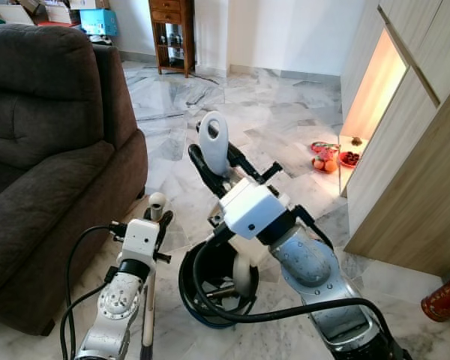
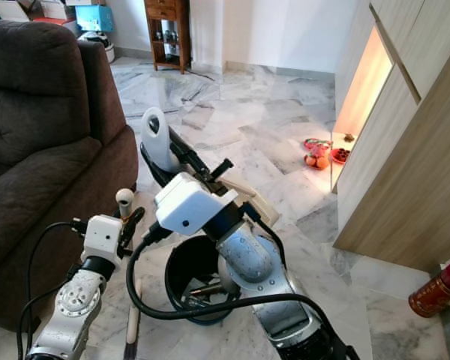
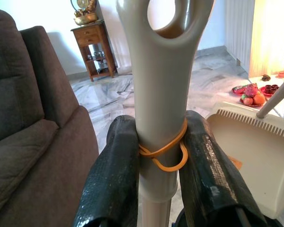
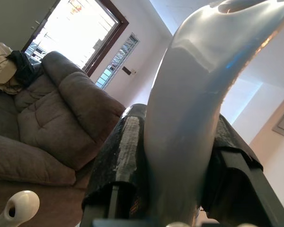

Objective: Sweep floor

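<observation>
Both hands are clamped: left hand [image 3: 154, 156] on the broom handle [image 3: 163, 94], right hand [image 4: 173, 156] on the dustpan handle [image 1: 214, 142], beside the sofa [image 1: 45, 150] over the black bin [image 1: 202, 289]; crowded tools could clash, tipping it.

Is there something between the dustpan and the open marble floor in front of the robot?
Nothing visible. The right gripper is shut on the dustpan handle, the left gripper on the broom handle. The floor ahead lies open. The sofa is to the left, the cabinet and fruit to the right, and the bin at the robot's base.
</observation>
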Available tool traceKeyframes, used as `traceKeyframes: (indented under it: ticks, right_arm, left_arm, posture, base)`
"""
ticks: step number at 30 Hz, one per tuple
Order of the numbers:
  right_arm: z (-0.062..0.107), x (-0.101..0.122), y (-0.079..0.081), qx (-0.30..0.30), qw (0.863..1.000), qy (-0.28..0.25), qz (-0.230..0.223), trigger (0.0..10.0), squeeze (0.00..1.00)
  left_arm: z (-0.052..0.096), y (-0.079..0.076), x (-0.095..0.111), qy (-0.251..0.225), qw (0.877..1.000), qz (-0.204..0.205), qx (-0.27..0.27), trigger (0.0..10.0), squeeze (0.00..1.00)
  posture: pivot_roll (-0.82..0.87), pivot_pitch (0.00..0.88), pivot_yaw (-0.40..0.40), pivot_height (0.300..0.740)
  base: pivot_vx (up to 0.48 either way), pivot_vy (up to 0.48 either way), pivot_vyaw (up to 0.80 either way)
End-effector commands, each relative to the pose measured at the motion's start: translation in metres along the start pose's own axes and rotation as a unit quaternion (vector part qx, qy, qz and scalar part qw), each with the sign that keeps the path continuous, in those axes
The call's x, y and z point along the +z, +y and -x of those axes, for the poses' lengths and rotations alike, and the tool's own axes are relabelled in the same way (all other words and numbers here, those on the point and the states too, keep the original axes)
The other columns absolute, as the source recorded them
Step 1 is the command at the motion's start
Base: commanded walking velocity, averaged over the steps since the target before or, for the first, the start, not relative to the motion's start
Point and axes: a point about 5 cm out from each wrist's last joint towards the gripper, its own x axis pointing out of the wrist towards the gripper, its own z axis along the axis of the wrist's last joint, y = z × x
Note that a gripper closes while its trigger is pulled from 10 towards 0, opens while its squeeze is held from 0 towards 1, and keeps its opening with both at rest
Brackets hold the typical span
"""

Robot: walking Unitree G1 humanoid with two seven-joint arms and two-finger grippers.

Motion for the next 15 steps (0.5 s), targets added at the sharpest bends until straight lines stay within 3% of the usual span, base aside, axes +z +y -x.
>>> traceKeyframes:
  ticks: [1,4,5,6,7,10,14,15]
  right_arm:
    - [-0.003,0.012,-0.008,-0.010,0.999,-0.031,0.024,10.0,0.00]
    - [-0.003,0.005,-0.023,-0.063,0.997,-0.009,0.036,10.0,0.00]
    - [-0.003,-0.004,-0.035,-0.099,0.994,0.014,0.040,10.0,0.00]
    - [-0.003,-0.004,-0.035,-0.099,0.994,0.014,0.040,10.0,0.00]
    - [-0.001,-0.012,-0.049,-0.138,0.989,0.037,0.050,10.0,0.00]
    - [0.007,-0.030,-0.070,-0.197,0.976,0.078,0.055,10.0,0.00]
    - [0.020,-0.047,-0.084,-0.250,0.960,0.119,0.042,10.0,0.00]
    - [0.027,-0.056,-0.090,-0.278,0.950,0.136,0.036,10.0,0.00]
  left_arm:
    - [-0.004,0.000,0.007,-0.020,1.000,-0.007,-0.003,10.0,0.00]
    - [-0.004,0.000,0.007,-0.020,1.000,-0.007,-0.003,10.0,0.00]
    - [-0.004,0.000,0.007,-0.020,1.000,-0.008,-0.003,10.0,0.00]
    - [-0.004,0.000,0.007,-0.020,1.000,-0.008,-0.003,10.0,0.00]
    - [-0.004,0.000,0.007,-0.020,1.000,-0.008,-0.004,10.0,0.00]
    - [-0.004,0.000,0.007,-0.020,1.000,-0.008,-0.004,10.0,0.00]
    - [-0.004,0.000,0.007,-0.020,1.000,-0.008,-0.003,10.0,0.00]
    - [-0.003,0.001,0.007,-0.020,1.000,-0.008,-0.003,10.0,0.00]
  posture:
    - [0.10,0.000,-0.013,0.740]
    - [0.09,0.000,-0.014,0.740]
    - [0.10,0.000,-0.013,0.740]
    - [0.10,0.000,-0.013,0.740]
    - [0.10,0.000,-0.013,0.740]
    - [0.09,0.000,-0.012,0.740]
    - [0.09,0.000,-0.013,0.740]
    - [0.09,0.000,-0.011,0.740]
  base:
    - [0.000,0.000,0.00]
    - [0.000,0.000,0.00]
    - [0.000,0.000,0.00]
    - [0.000,0.000,0.00]
    - [0.000,0.000,0.00]
    - [0.000,0.000,0.00]
    - [0.000,0.000,0.00]
    - [0.000,0.000,0.00]
